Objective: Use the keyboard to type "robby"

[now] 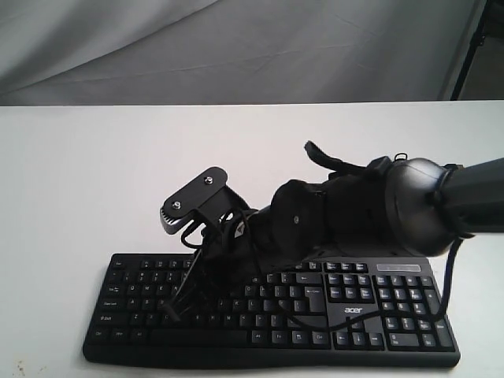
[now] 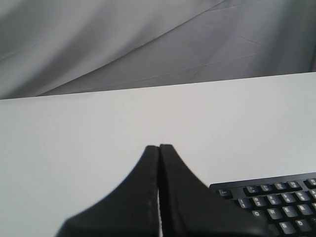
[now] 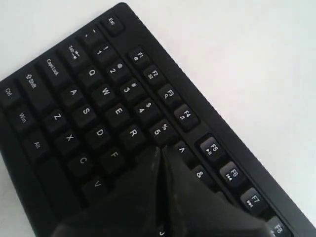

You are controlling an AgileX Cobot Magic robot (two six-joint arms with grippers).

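Our right pincer, pinched shut, sits just beside the keyboard's R key: we centre, then tap straight down.

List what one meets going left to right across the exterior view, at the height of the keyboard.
Bare white table → keyboard, its left end → right gripper, tips down at the letter keys → acer logo → number pad → table again.

Keyboard matt black plastic; table smooth matt white; backdrop wrinkled grey cloth.
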